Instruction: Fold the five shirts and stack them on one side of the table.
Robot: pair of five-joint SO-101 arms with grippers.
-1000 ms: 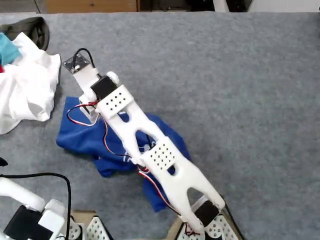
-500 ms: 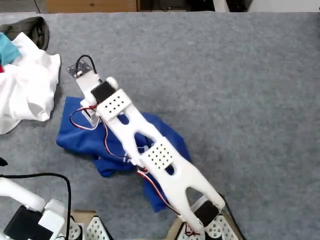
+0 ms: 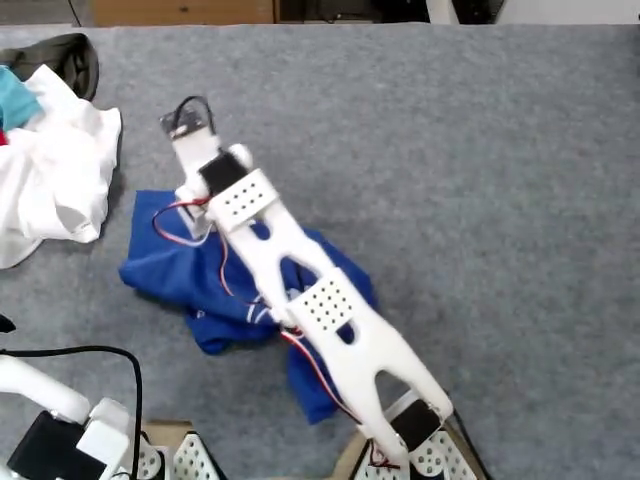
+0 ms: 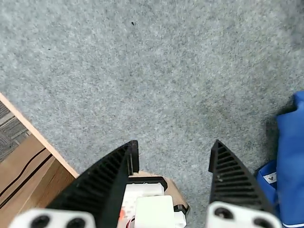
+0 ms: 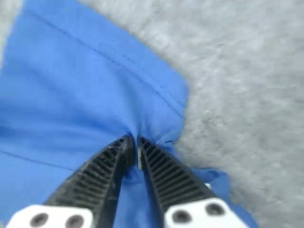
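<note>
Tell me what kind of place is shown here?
Probably a robot test bench in a lab or workshop: a table under grey felt-like cloth, a white arm with bare wires over a blue shirt, and heaped shirts at one corner.

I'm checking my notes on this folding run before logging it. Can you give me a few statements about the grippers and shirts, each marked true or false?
1. The right gripper is shut on a pinch of the blue shirt. True.
2. The left gripper is shut on a white shirt. False: it is open over the bare grey table and holds nothing.
3. The blue shirt lies neatly folded. False: it is bunched and rumpled under the right arm.
4. A white shirt lies unfolded in a heap with other clothes. True.
</note>
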